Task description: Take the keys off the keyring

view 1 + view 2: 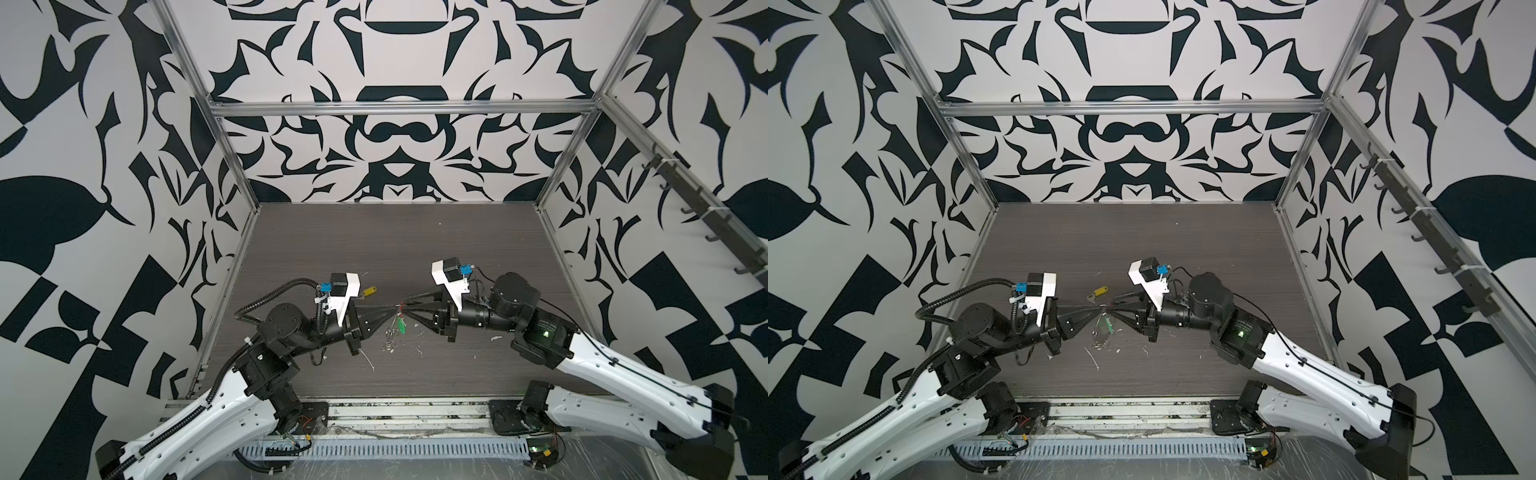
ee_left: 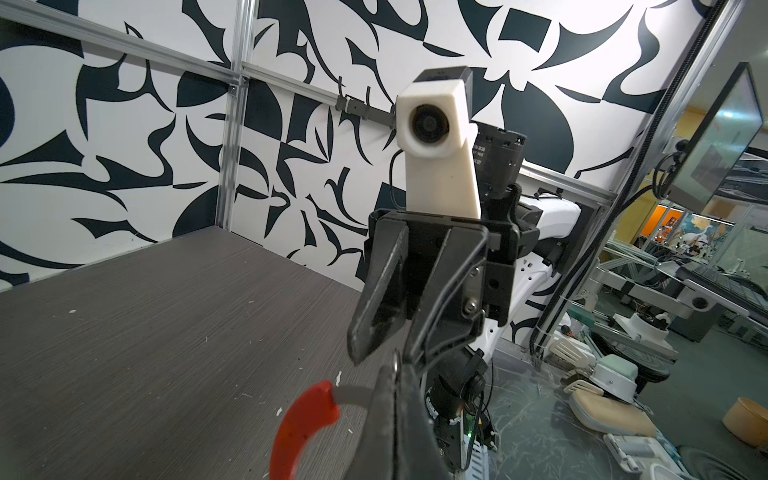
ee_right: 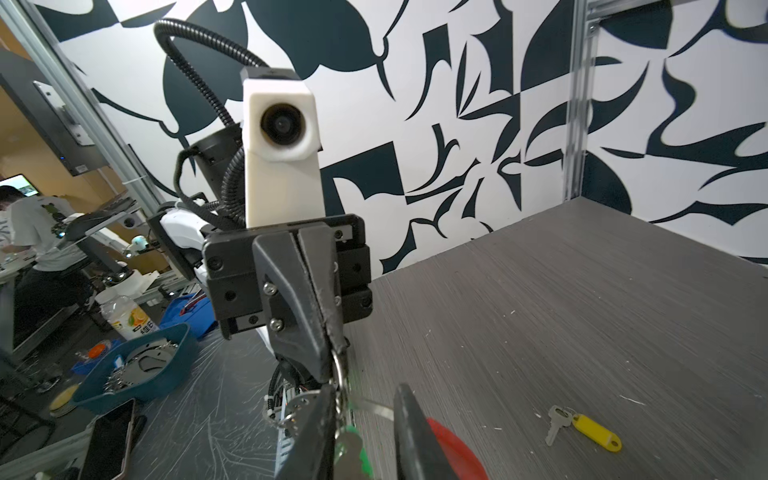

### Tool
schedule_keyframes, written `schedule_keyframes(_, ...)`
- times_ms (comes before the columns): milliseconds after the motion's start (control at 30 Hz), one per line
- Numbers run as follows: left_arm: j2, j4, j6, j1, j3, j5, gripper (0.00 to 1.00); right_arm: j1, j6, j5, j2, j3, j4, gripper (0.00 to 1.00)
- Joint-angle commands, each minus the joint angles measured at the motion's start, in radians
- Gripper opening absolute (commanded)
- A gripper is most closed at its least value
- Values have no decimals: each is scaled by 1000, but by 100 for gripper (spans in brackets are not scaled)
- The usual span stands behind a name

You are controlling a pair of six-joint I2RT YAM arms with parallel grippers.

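1. Two grippers: one left gripper (image 1: 392,308) and one right gripper (image 1: 405,308).
2. Two wrist cameras in white housings: one left wrist camera (image 3: 283,124) and one right wrist camera (image 2: 428,124).
3. Two plastic key tags: one yellow tag (image 3: 597,432) and one green tag (image 1: 401,325).
4. One keyring (image 2: 302,428), carrying one red sleeve (image 3: 455,451).
5. One silver key (image 3: 555,424) on the yellow tag.
6. One table (image 1: 415,249).
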Motion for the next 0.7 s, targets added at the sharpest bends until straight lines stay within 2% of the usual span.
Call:
schedule_keyframes(0, -12, 46, -4, 0, 5, 8, 0, -3, 35, -73, 4, 0, 74, 24)
schedule_keyframes(233, -7, 43, -4, 0, 1, -13, 0, -4, 50, -98, 11, -4, 90, 10)
schedule_keyframes(333, -4, 40, -5, 0, 1, -21, 0, -5, 53, -95, 11, -5, 90, 1)
schedule_keyframes(467, 2, 0, -20, 0, 20, -23, 1, -12, 40, -88, 10, 25, 20, 0)
schedule_keyframes(567, -21, -76, -26, 0, 36, -35, 29, -32, 10, -84, -4, 62, -102, 0)
schedule_keyframes(667, -44, -175, -27, 0, 58, -42, 41, -57, -36, -121, 8, 127, -265, 0)
